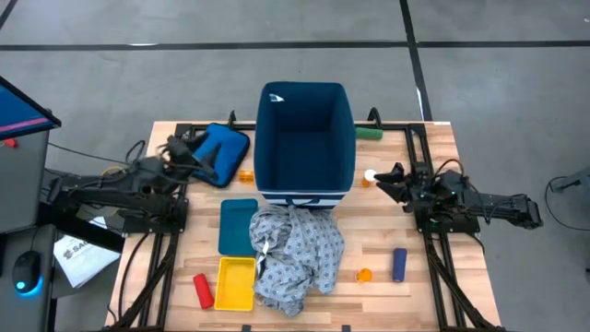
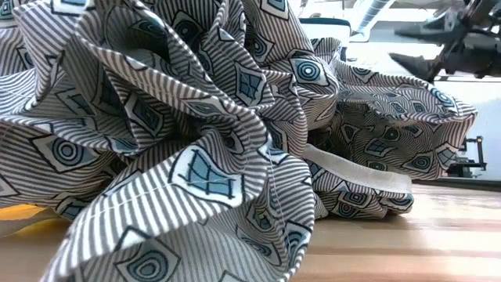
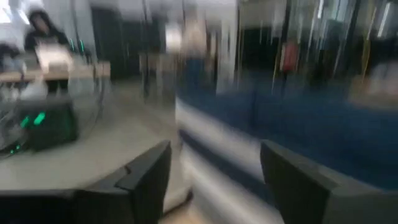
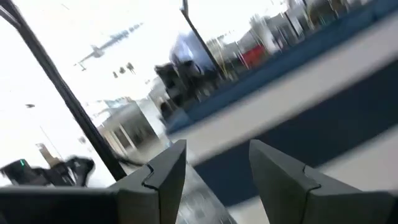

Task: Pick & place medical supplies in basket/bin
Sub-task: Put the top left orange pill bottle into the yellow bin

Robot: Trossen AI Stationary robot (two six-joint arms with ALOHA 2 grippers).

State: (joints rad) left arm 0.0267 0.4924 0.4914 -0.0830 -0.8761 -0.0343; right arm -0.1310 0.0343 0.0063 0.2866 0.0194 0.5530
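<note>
A: Where is the bin seen?

B: The navy bin (image 1: 305, 138) is stood at the middle of the table's (image 1: 433, 231) far edge, with its striped base toward the centre. The grey patterned gown (image 1: 295, 254) is heaped just in front of it, reaching toward the near edge; in the low view the gown (image 2: 196, 133) fills most of the picture.

A: And the smaller supplies?

B: A red cylinder (image 1: 202, 290) is laid near the near left corner. A dark-blue cylinder (image 1: 399, 264) and an orange pill bottle (image 1: 364, 275) are found toward the near right side. A second orange bottle (image 1: 245, 175) is placed just left of the bin, a white-capped bottle (image 1: 368, 175) just right of it, and a green cylinder (image 1: 370, 133) by the bin's far right corner.

A: How are the grippers held?

B: The left gripper (image 1: 205, 159) is held above the blue pouch (image 1: 225, 152) by the left edge, fingers (image 3: 149, 177) spread apart with nothing between them. The right gripper (image 1: 385, 180) is held beside the white-capped bottle at the right, fingers (image 4: 166, 171) parted and nothing gripped.

A: Anything else on the table?

B: A teal tray (image 1: 239, 224) and a yellow tray (image 1: 235, 282) are set left of the gown.
</note>
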